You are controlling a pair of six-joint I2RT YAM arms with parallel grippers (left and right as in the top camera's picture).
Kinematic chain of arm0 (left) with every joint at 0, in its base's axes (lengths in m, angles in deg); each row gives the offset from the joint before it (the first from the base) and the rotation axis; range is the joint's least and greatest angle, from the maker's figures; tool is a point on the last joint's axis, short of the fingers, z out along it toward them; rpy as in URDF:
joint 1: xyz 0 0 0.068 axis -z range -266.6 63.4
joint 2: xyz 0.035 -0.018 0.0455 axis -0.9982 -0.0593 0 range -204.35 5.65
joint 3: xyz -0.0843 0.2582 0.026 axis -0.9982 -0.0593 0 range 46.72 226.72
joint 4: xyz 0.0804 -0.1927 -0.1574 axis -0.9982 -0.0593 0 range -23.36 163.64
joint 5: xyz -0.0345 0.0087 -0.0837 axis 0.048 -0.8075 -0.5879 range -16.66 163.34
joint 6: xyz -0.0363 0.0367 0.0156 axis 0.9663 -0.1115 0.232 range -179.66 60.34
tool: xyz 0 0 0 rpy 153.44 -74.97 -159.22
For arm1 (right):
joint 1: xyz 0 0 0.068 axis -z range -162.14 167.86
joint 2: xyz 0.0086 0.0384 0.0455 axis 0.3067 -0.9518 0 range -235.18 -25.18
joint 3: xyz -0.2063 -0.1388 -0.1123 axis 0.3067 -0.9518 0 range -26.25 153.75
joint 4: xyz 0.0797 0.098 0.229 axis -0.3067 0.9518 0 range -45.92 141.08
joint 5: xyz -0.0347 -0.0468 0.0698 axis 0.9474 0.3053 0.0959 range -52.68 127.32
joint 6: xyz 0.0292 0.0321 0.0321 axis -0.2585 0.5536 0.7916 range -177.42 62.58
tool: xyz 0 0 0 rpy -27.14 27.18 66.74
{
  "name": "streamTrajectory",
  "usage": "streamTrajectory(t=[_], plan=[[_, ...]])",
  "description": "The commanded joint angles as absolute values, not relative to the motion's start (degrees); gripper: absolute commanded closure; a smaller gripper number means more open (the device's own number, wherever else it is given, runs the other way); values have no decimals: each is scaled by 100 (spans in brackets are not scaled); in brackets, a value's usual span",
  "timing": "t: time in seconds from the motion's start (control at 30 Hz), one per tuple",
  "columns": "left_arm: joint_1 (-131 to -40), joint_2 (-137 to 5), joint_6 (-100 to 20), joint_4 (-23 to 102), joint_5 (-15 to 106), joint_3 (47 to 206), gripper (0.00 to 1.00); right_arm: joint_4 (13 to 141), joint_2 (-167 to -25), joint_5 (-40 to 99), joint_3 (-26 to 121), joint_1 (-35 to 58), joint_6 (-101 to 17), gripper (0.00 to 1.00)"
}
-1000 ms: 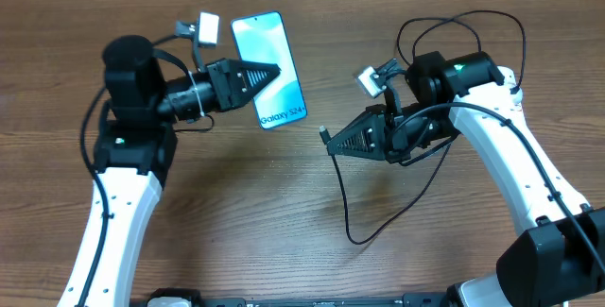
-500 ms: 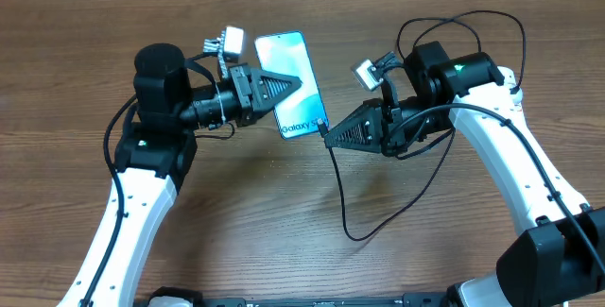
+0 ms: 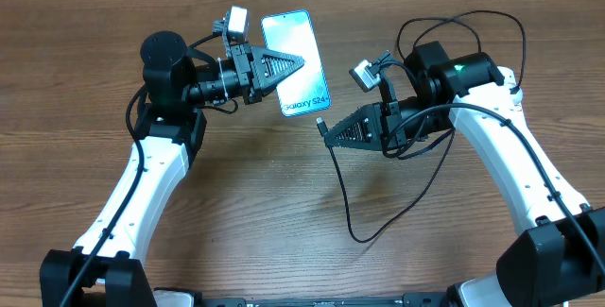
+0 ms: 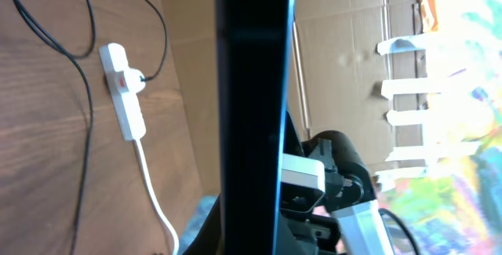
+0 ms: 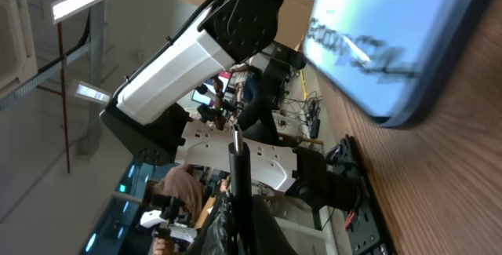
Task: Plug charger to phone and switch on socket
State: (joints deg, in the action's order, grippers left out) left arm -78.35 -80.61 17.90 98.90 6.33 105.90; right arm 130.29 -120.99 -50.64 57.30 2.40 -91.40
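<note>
Aligning step: judged as bringing the charger's connector to the phone's port; nothing is mated yet, and the socket switch comes afterwards
Phone (image 3: 291,35): held over the table (image 3: 236,241) at upper centre, screen up to the overhead camera, the "Galaxy S24" end turned toward the right arm; edge-on in the left wrist view (image 4: 255,90)
Left gripper (image 3: 297,62): closed on the phone, gripping it at the long side about midway along
Charger (image 3: 342,198): thin black cable looping loosely across the table below the right arm and back up behind it
Connector tip (image 3: 322,126): just beside the phone's lower corner, apart from it; in the right wrist view it stands out past the fingers (image 5: 236,149), the phone's end (image 5: 392,43) off to one side
Right gripper (image 3: 327,139): closed on the charger close behind the connector tip
Socket (image 4: 124,90): white strip lying on the table, seen from the left wrist and partly overhead behind the right arm, a white plug with a black cable apparently seated in it; white cord (image 4: 153,200) trails away; switch position too small to tell
Handling, phone: judged rigid, light and smooth-faced, so it may pivot or slip in a side grip when pushed endwise; glass is fragile
Handling, charger: judged limp and light; only the short stiff tip steers, so the hold belongs right behind it
Next move calls for: squaring tip to port before pressing
</note>
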Motion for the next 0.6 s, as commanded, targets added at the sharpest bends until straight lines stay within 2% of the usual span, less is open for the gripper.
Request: streamTrajectory(t=[0.0,0.43,0.57], plan=[[-7815,-8013,2196,9870,419,10684,96,13021,-11979,-5257,5706,207,-8993,96],[-7756,-8013,2315,9841,594,10686,96,11982,-11981,-5252,5706,207,-7524,96],[-7760,-8013,2404,10163,688,10686,96,11714,-11979,-5180,5706,207,-7170,96]])
